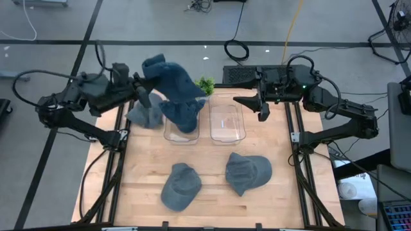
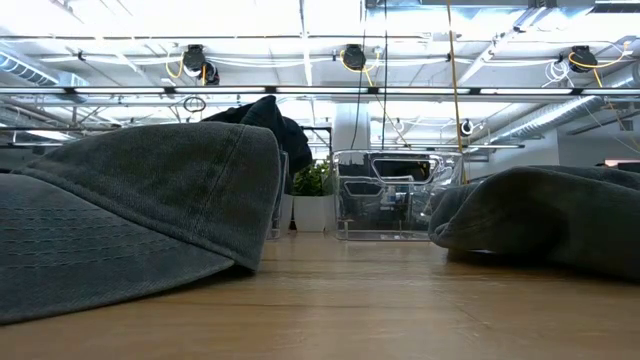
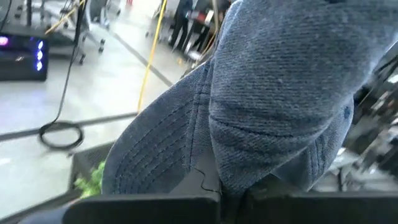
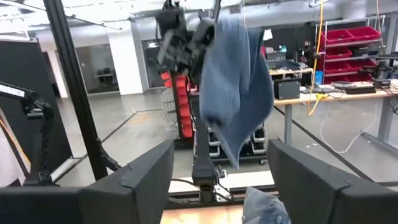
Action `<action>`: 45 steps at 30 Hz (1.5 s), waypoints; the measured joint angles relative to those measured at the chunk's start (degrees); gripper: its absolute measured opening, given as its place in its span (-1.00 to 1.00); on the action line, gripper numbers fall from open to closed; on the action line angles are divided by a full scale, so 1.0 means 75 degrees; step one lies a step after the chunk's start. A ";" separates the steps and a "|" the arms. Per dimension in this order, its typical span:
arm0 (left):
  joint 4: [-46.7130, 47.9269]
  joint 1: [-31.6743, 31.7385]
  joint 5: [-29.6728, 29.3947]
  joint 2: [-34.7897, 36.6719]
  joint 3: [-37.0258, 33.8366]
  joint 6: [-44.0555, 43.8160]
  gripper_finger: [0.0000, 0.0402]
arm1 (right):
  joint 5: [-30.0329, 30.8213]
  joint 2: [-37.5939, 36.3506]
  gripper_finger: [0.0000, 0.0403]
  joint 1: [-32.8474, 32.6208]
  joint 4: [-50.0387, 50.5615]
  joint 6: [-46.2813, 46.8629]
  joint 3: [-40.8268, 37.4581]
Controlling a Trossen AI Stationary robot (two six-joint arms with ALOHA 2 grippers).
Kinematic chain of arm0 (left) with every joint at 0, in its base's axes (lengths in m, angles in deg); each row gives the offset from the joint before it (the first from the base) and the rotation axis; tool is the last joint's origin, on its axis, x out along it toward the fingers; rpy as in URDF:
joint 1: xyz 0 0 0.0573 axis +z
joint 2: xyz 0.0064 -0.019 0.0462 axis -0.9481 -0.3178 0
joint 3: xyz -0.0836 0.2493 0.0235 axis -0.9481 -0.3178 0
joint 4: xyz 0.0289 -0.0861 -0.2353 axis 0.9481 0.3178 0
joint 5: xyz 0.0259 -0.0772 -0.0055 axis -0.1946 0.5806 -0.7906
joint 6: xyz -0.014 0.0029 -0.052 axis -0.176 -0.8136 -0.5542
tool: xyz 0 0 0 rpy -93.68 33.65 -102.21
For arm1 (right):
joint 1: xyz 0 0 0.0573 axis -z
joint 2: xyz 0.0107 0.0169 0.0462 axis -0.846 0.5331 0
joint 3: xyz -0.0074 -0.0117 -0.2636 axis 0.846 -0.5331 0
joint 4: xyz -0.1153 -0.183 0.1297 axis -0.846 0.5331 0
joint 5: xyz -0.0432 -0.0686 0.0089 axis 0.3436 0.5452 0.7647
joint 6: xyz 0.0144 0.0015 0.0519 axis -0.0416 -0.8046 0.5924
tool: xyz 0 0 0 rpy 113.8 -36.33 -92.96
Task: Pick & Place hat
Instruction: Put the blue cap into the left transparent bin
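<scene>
Left gripper [image 1: 142,90] clenched on a blue hat [image 1: 173,86], hanging above the left clear bin [image 1: 182,125] near table's far edge. Right gripper [image 1: 247,102] released, empty. Risk: brim catching bin rim, draping outside.

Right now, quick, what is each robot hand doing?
Left hand: shut, holding a blue hat up over the left clear bin.
Right hand: open, holding nothing, by the right clear bin.

No text, label, brand, number or sign can be read in any view.
</scene>
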 joint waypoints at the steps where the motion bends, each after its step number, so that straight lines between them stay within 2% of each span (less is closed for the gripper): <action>1: -0.0225 0.0035 0.0004 0.0000 0.0000 0.0075 -0.99 | 0.0003 0.0015 0.29 0.0000 0.0015 -0.0006 0.0000; 5: -0.1008 0.0228 0.0339 -0.0002 -0.0003 0.0356 -0.99 | 0.0015 0.0214 0.44 0.0000 -0.0360 -0.0118 0.0000; 9: -0.1640 0.0421 0.0811 -0.0101 -0.0003 0.0391 -0.99 | 0.0021 0.0563 0.48 -0.0044 -0.1153 -0.0442 0.0001; 12: -0.2086 0.0585 0.1161 -0.0213 -0.0003 0.0403 -0.99 | 0.0021 0.0877 0.47 -0.0113 -0.1866 -0.0444 -0.0003; 18: -0.2212 0.0868 0.1480 -0.0391 -0.0009 0.0197 -0.99 | 0.0005 0.1409 0.41 -0.0334 -0.2787 -0.0387 -0.0003; 25: -0.2969 0.1056 0.2042 -0.0870 -0.0006 0.0135 -0.99 | 0.0022 0.1894 0.39 -0.0488 -0.3281 -0.0424 -0.0003; 30: -0.3040 0.1099 0.2082 -0.1148 -0.0006 -0.0044 -0.99 | -0.0010 0.1915 0.33 -0.0653 -0.3341 -0.0173 -0.0003; 33: -0.3052 0.1098 0.2040 -0.1285 -0.0006 -0.0061 -0.99 | -0.0019 0.1905 0.19 -0.0660 -0.3284 0.0093 -0.0003; 36: -0.3081 0.1096 0.2037 -0.1314 -0.0006 -0.0177 -0.99 | -0.0007 0.1858 -0.03 -0.0650 -0.3240 0.0148 -0.0003; 41: -0.3051 0.1090 0.2047 -0.1300 -0.0006 -0.0185 -0.98 | 0.0019 0.1861 -0.53 -0.0650 -0.3184 -0.0001 0.0003; 44: -0.3035 0.1091 0.2066 -0.1233 -0.0009 -0.0188 -0.91 | 0.0090 0.1853 -0.88 -0.0644 -0.3226 -0.0144 0.0003; 45: -0.3031 0.1090 0.2075 -0.1194 -0.0009 -0.0203 -0.89 | 0.0103 0.1848 -0.93 -0.0642 -0.3239 -0.0141 0.0006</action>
